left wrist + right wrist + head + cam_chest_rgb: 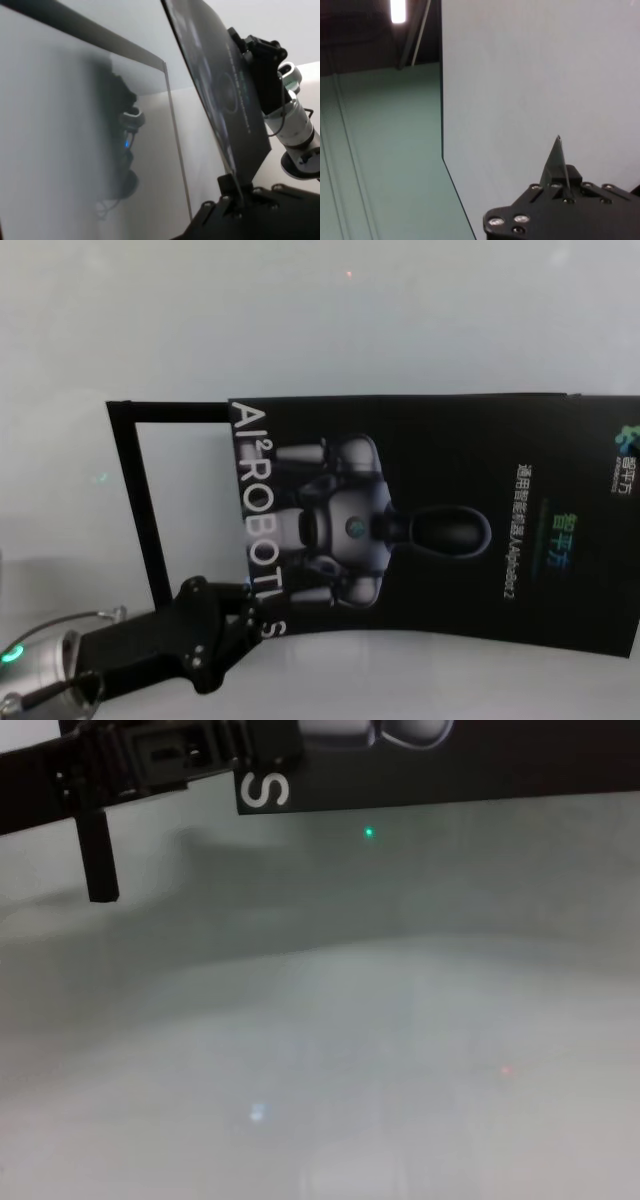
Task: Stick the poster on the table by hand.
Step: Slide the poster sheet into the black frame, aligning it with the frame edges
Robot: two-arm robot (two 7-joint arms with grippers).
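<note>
The poster hangs above the table, the left gripper pinching its lettered corner and the right gripper clamped on the poster's opposite edge, beside a black frame.

Open table beyond poster, seemingly.

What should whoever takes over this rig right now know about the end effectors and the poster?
Left end effector: shut on the near-left corner of the large glossy black poster with white capitals.
Right end effector: shut on another poster edge, seen only in the wrist views.
Poster: held up between both arms over the pale grey-white table, partly overlapping a thin black rectangular outline at its left.
Done: poster gripped.
Left: lay it down flat on the table and stick it.
</note>
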